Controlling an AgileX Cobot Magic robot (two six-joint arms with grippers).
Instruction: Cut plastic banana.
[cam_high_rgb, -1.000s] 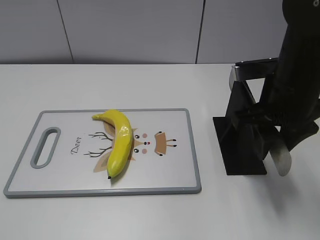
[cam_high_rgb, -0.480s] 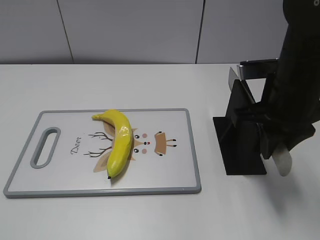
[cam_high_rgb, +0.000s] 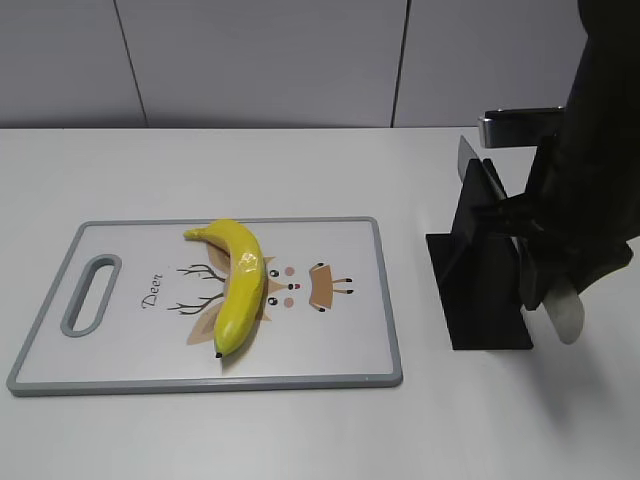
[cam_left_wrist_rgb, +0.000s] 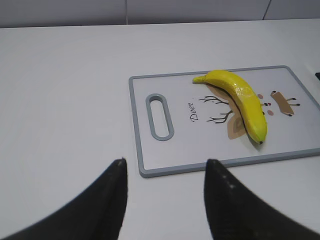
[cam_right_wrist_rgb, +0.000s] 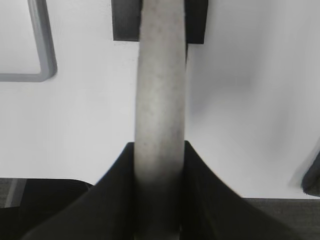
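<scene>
The plastic banana (cam_high_rgb: 240, 285) is glossy yellow with dark tips and lies on a white cutting board (cam_high_rgb: 340, 345) with a grey rim. It also shows in the left wrist view (cam_left_wrist_rgb: 240, 102). My right gripper (cam_high_rgb: 545, 285) is at the far right, shut on the grey handle of a knife (cam_right_wrist_rgb: 160, 90). The handle end (cam_high_rgb: 565, 318) sticks out below the gripper, beside a black knife stand (cam_high_rgb: 480, 290). A grey blade tip (cam_high_rgb: 464, 156) shows at the stand's upper left. My left gripper (cam_left_wrist_rgb: 165, 161) is open and empty over the table near the board's handle end.
The board (cam_left_wrist_rgb: 175, 150) has an oval handle slot (cam_high_rgb: 91, 293) on its left and a deer drawing under the banana. The stand's base (cam_right_wrist_rgb: 125, 20) and one board corner (cam_right_wrist_rgb: 42, 50) show in the right wrist view. A grey wall runs behind the white table.
My right gripper has barely moved and is still at the grey handle, beside the stand. The banana, the board and the left gripper have not moved.
</scene>
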